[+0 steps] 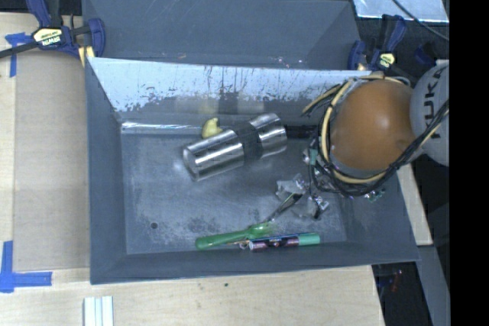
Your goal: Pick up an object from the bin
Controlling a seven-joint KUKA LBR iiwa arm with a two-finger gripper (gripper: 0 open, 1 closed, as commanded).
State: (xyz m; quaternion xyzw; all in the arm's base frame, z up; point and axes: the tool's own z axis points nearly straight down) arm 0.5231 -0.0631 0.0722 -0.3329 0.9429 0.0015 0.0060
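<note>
My gripper (304, 193) reaches down from under the arm's orange dome at the right side of the bin, close to the floor. It hangs just above and to the right of a green plastic spoon (229, 238) lying along the front wall. Beside the spoon lies a dark marker with a green cap (281, 242). A silver metal cylinder with a black band (233, 145) lies tilted to the gripper's upper left, apart from it. Nothing shows held in the gripper.
A small yellow thing (210, 127) sits behind the cylinder near the back wall. The bin's right wall stands close beside the arm. The left half of the bin floor has open room.
</note>
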